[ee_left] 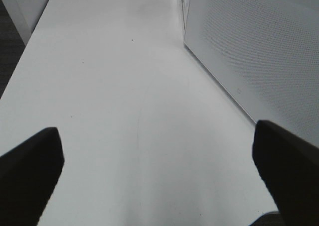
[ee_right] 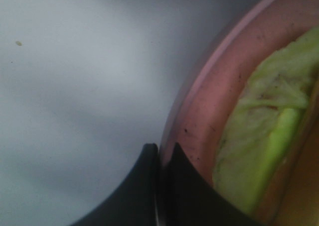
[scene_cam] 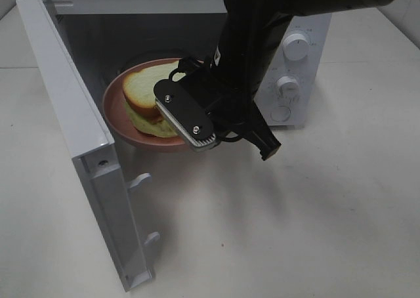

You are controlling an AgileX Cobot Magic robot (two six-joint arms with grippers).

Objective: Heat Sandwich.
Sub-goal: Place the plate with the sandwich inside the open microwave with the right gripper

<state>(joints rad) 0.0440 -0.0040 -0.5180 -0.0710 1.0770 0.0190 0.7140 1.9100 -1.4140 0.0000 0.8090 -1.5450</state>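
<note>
The right tool (ee_right: 160, 151) is clenching the rim of the pink plate (scene_cam: 117, 111), holding it half inside the open mouth of the microwave (scene_cam: 298, 68) so the sandwich (scene_cam: 146, 96) lying on it can go in for heating. The left tool (ee_left: 157, 151) is hanging released over the table (ee_left: 99, 61) beside the microwave's outer wall, probably to stay clear.
</note>
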